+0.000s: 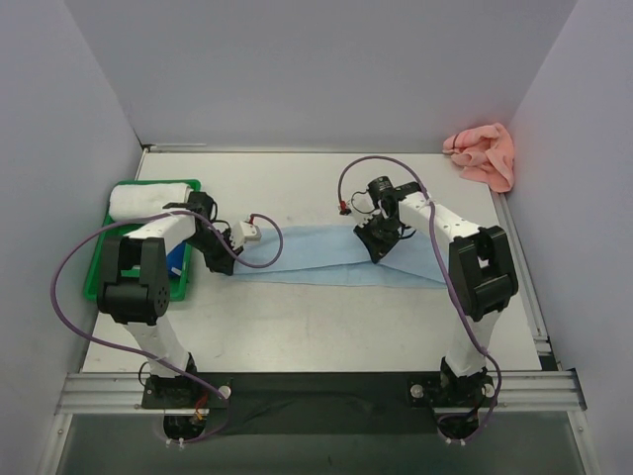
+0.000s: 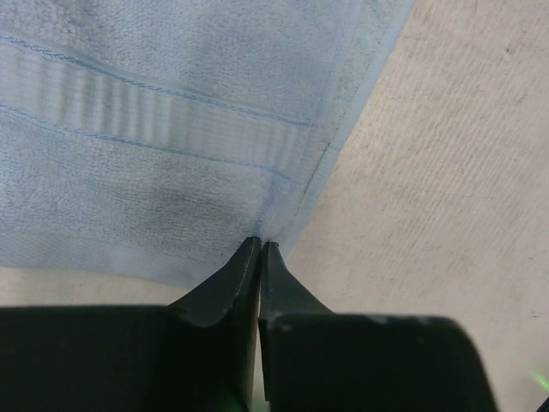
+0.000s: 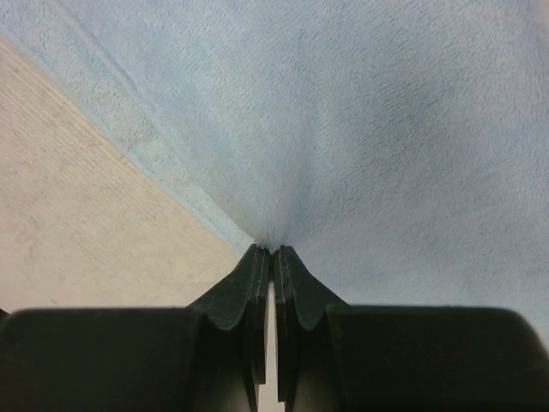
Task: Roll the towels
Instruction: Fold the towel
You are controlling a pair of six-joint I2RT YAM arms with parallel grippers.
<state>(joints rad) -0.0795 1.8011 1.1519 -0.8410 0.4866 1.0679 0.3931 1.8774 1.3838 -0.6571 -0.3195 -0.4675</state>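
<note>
The light blue towel lies flat as a long strip across the middle of the table. My left gripper is at its left end, shut on the towel's hemmed corner; the striped border spreads out beyond the fingertips. My right gripper is over the strip's right half, shut on a pinch of the blue cloth, which puckers toward the fingertips. The salmon pink towel lies crumpled in the far right corner, away from both grippers.
A green tray stands at the left edge with a white rolled towel in its far end. Grey walls close the table on three sides. Bare table shows beside the blue towel's corner.
</note>
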